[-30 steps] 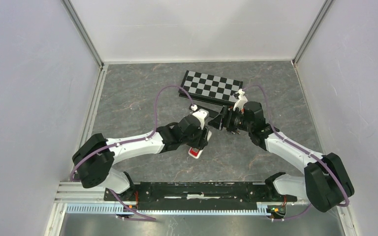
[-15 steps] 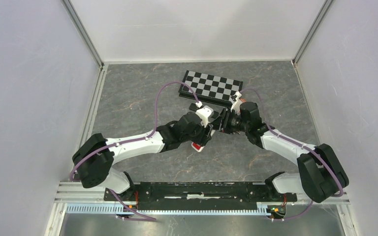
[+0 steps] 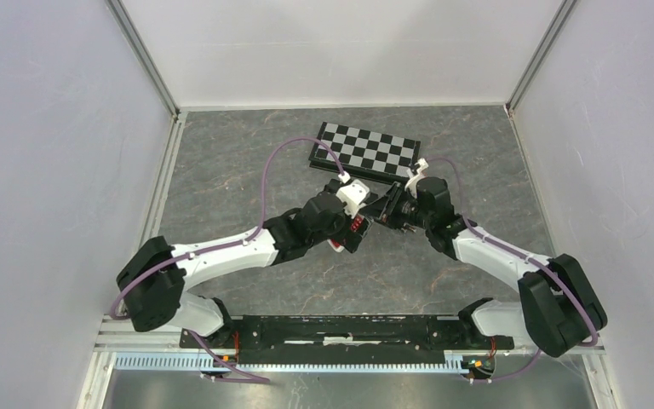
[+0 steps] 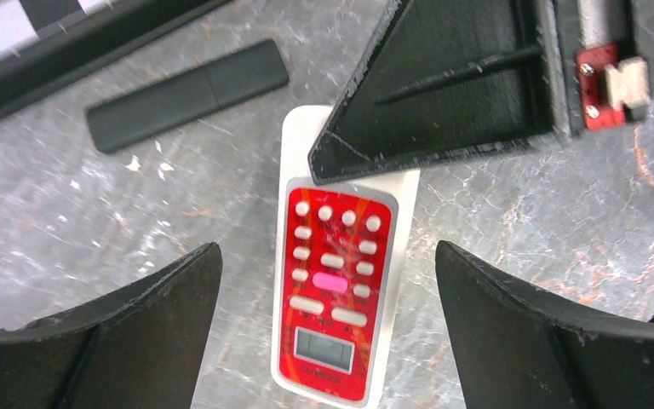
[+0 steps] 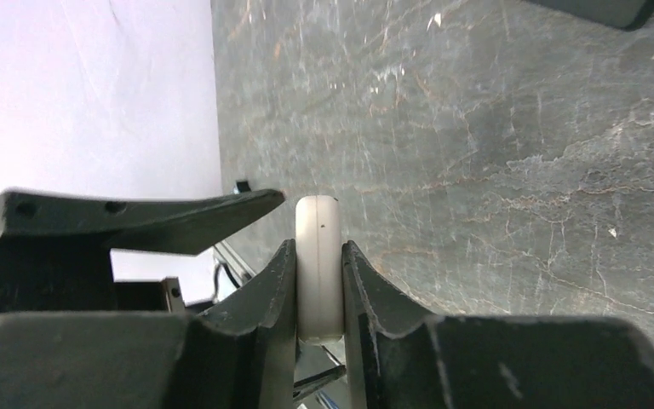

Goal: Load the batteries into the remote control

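The right gripper (image 5: pixel 319 244) is squeezed down narrow on the remote (image 4: pixel 336 294), pinching its thin white edge between both fingers (image 5: pixel 264 290). From the left wrist view you can see one of those fingers (image 4: pixel 443 94) lying across the top end of it, just past the first row of buttons. The left gripper (image 4: pixel 328 249) is spread wide with nothing in it, one finger (image 4: pixel 136 324) on each side of the remote and neither touching it. That camera looks straight down on the remote, which is face up: white body, red panel, white buttons, one pink one and a little grey screen at the near end. Honestly can't tell if the free end is resting on the table (image 3: pixel 221 170) or if the whole thing is lifted a bit. In the right wrist view a black finger of the left gripper pokes in just beside the pinched end. Going outward, a black remote (image 4: pixel 187 94) lies flat on the grey marbled top, near the red one but not touching it. It sits just beside the edge of the checkerboard (image 3: pixel 364 149) and roughly parallel to it. From the top camera both arms meet mid-table right in front of that board, which lies flat toward the far wall.
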Tool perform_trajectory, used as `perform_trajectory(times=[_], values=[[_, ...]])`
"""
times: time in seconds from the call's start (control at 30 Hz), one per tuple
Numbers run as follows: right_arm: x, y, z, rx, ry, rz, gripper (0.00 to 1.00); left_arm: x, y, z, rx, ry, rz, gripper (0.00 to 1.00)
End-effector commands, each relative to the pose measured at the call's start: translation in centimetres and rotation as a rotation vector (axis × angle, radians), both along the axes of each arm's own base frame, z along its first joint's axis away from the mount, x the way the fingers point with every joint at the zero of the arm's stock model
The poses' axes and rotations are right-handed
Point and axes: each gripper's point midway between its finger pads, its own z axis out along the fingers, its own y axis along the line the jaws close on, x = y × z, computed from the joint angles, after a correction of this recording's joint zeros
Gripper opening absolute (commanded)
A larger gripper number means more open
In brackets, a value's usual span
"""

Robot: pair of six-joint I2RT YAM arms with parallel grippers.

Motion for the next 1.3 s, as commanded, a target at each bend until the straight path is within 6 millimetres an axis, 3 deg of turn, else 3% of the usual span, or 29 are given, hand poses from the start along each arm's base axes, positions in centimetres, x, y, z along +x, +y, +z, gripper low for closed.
perform_trajectory(times=[0.0,0.1,0.3,0.4,0.5,0.67,0.7,0.77,0.83,0.93,1.1,1.27], values=[[2.2,-0.9,2.6,0.076,0.038,-0.194,0.06,1.2,0.7,3.5,0.044,-0.229,-0.085,1.0],[3.0,-0.7,4.0,0.11,0.071,-0.226,0.03,0.5,0.7,3.3,0.088,-0.363,-0.23,1.0],[3.7,0.0,6.2,0.149,0.105,-0.227,0.0,1.6,1.9,2.8,0.181,-0.535,-0.258,0.96],[3.7,0.2,6.8,0.169,0.113,-0.224,0.0,2.4,2.5,2.3,0.257,-0.584,-0.25,0.84],[3.5,0.3,6.7,0.173,0.129,-0.214,0.0,3.6,3.3,3.2,0.291,-0.67,-0.189,0.7],[3.1,0.6,6.4,0.181,0.152,-0.194,0.0,3.6,3.1,4.7,0.294,-0.784,-0.184,0.64],[3.1,0.6,6.5,0.184,0.152,-0.193,0.01,3.6,3.1,4.6,0.299,-0.796,-0.183,0.61],[3.2,0.6,6.7,0.188,0.145,-0.194,0.05,3.5,3.1,4.4,0.31,-0.816,-0.172,0.43],[3.2,0.6,6.8,0.192,0.141,-0.19,0.13,3.4,2.9,4.4,0.308,-0.818,-0.173,0.26],[3.3,0.4,6.8,0.174,0.109,-0.179,0.43,3.3,2.4,4.2,0.293,-0.768,-0.182,0.1],[4.0,-1.9,7.7,0.085,-0.133,-0.185,0.74,2.3,1.3,3.1,0.225,-0.627,-0.217,0.03],[3.6,-4.2,11.4,0.019,-0.504,-0.133,0.89,0.6,0.4,2.8,0.041,-0.397,-0.216,0.03]])
